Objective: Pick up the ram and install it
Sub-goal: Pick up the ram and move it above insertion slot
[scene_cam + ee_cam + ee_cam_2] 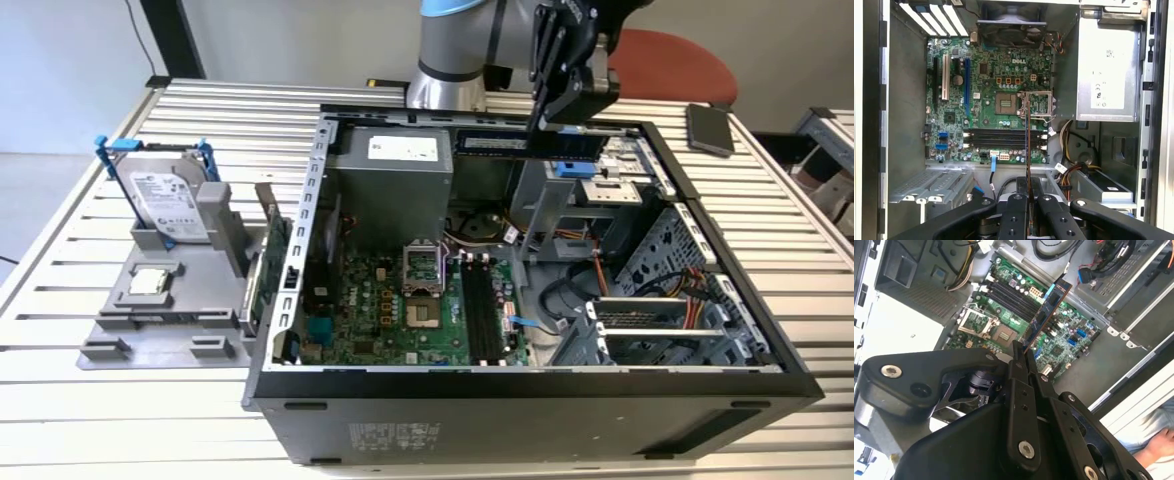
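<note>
Slatted metal table (781,250), open PC case (534,410) lying on its side on it, red chair (681,60) behind.

Exterior view: gripper (545,125) is in the upper centre of the frame, over the far rim of the case. Its fingers are pinched on the ram (527,143). The stick is held level and long-side horizontal, up in the air, well apart from the memory slots (481,310).

At the exterior view's left is a grey fixture (107,345). It holds:
- a hard drive (171,200) upright in a blue bracket
- a square processor chip (147,283) lying flat
- a green expansion card (278,262) on edge on the side nearest the case

First wrist view looks straight down into the case. The ram (1027,145) shows edge-on as a thin line running out from the gripper (1028,192), crossing the memory slots (1004,139) and the CPU socket (1006,104) in line of sight. It also shows the power supply (1106,75) and a fan (1011,25).

Second wrist view is oblique. It shows the flat face of the ram (1046,315), dark blue with black chips, clamped near its middle by the gripper (1021,352).

Case contents in the exterior view:
- motherboard (387,330) on the floor of the case
- power supply (390,175) at the back
- metal drive cage (654,320) with orange and yellow cables at the exterior view's right
</note>
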Tool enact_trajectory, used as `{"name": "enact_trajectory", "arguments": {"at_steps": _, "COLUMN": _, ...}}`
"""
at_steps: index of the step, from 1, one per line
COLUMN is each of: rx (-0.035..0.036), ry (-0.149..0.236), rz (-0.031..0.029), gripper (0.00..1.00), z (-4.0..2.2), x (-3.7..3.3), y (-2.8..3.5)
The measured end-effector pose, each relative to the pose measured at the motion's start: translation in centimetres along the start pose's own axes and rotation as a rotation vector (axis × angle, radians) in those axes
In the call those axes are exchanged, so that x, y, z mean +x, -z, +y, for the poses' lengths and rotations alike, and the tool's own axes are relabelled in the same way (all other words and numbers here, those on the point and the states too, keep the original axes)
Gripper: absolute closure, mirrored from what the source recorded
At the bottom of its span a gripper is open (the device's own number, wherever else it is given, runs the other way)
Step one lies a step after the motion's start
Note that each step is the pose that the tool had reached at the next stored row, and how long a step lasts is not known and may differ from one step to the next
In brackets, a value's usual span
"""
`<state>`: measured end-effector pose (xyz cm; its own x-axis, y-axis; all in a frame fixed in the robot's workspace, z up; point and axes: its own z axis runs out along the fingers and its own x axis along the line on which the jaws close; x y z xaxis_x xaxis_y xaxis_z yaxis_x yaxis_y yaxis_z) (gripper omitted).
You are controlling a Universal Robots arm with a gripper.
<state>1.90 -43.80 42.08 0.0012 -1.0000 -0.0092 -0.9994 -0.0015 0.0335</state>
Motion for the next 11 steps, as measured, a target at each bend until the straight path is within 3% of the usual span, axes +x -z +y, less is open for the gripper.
{"name": "enact_trajectory", "arguments": {"at_steps": 11, "rx": 0.0000, "ry": -0.001, "rz": 0.0000, "gripper": 1.00, "z": -0.03, "x": 0.00, "y": 0.00}}
